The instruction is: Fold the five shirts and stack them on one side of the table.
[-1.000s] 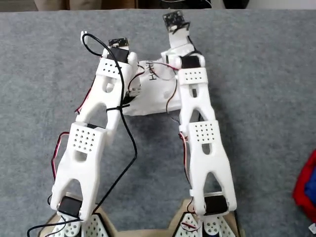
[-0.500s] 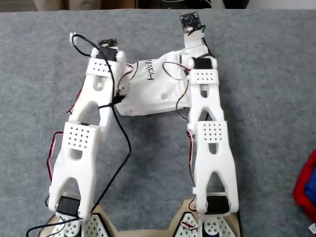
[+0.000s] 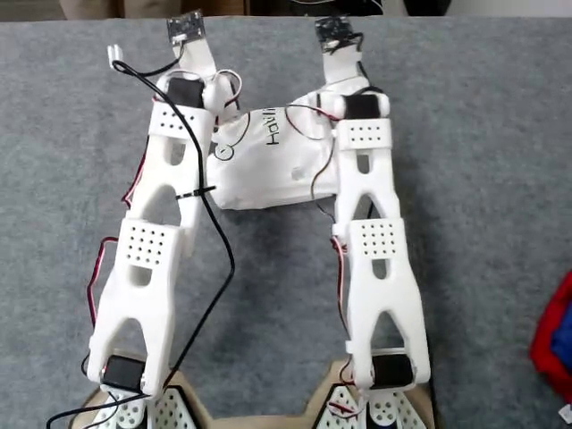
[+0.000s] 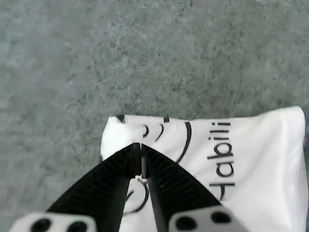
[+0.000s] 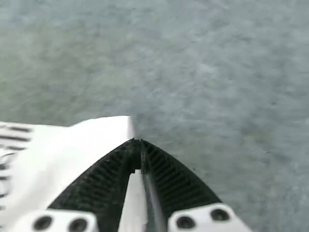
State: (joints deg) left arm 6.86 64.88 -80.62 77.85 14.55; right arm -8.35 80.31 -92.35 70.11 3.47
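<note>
Over the last second the left arm has carried its wrist toward the far edge of the table (image 3: 483,134) and has swung outward toward the left edge, so the gap between it and the right arm (image 3: 366,206) has widened. The white shirt (image 3: 277,165), which was already spread out and partly hidden by the arms, now lies as a broad, nearly flat panel near the middle of the far edge. The left gripper (image 4: 140,154) has its ribbed jaws shut on nothing above the shirt's left far corner, and the right gripper (image 5: 140,145) has its jaws pressed together on the right far corner, with white cloth showing between them. Only the right gripper may be grasping the cloth. I judge this to be a smoothing step: the shirt looks squared up for a fold or already partly folded, but it is not yet stacked at a side. The shirt carries black lettering (image 3: 271,128) running across its upper face beside some curved black line drawing. A blue and red cloth (image 3: 556,335), possibly another shirt, lies at the right edge, well apart.
</note>
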